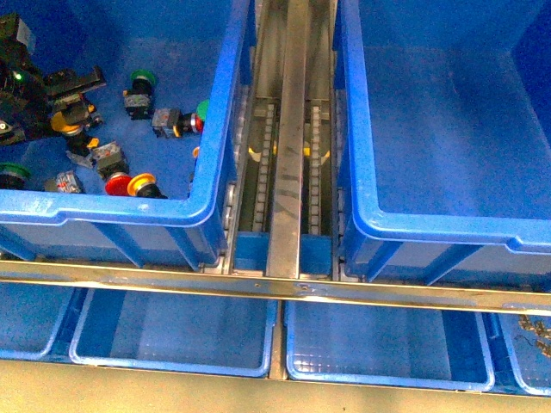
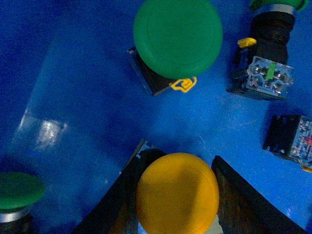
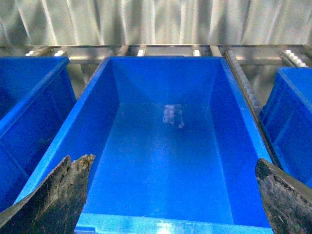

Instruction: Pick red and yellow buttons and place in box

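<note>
My left gripper (image 2: 181,158) is shut on the yellow button (image 2: 177,195), its black fingers (image 2: 234,195) pressing both sides of the cap. In the front view this gripper (image 1: 58,107) is at the far left of the left bin (image 1: 211,172), holding the yellow button (image 1: 64,123) low over the bin floor. A red button (image 1: 118,183) and another yellow button (image 1: 142,183) lie near the bin's front wall; a second red button (image 1: 195,123) lies by the right wall. My right gripper (image 3: 173,168) is open and empty over the box (image 3: 170,225).
Green buttons (image 2: 178,38) (image 2: 17,190) and loose contact blocks (image 2: 268,75) surround the held button. A metal roller rail (image 1: 287,155) runs between the two bins. Shallow blue trays (image 1: 172,340) sit below a metal bar along the front.
</note>
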